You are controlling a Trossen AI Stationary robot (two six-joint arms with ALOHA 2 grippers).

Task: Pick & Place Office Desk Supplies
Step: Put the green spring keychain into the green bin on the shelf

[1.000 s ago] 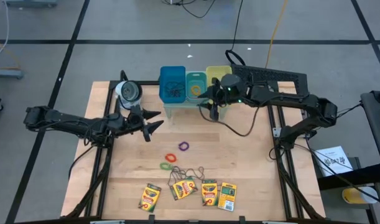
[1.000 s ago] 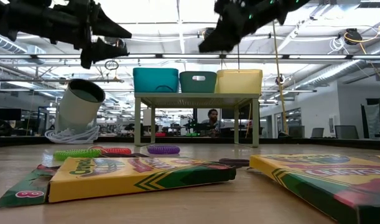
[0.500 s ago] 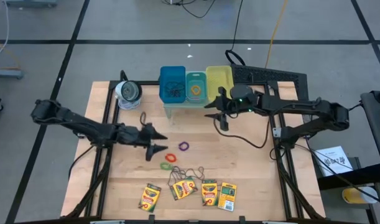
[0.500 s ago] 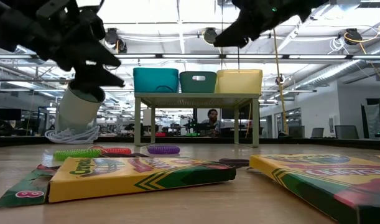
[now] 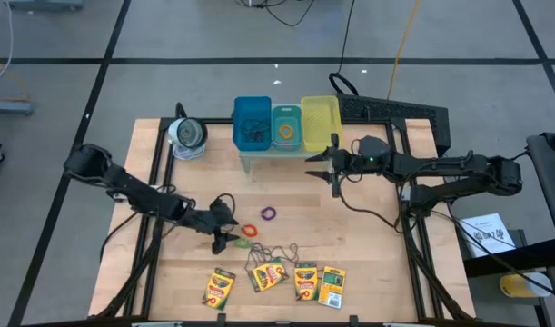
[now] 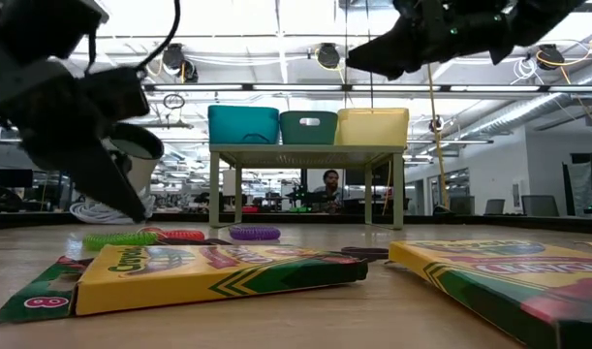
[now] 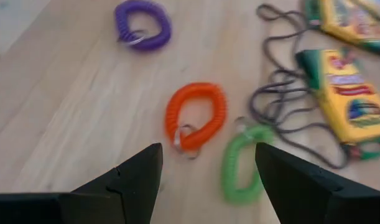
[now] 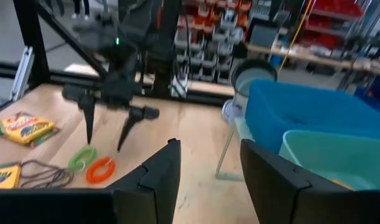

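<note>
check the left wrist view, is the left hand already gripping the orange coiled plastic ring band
No, the left hand is open above the orange coiled plastic ring band, which lies untouched on the wooden table.

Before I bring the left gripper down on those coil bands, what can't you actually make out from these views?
- Blue bin contents: high view shows only a dark tangle, too small to identify.
- Yellow bin: right wrist view cuts it off at the edge.
- Crayon boxes: left wrist view crops them at the edge.
- Orange band: low view shows it only from the side.
</note>
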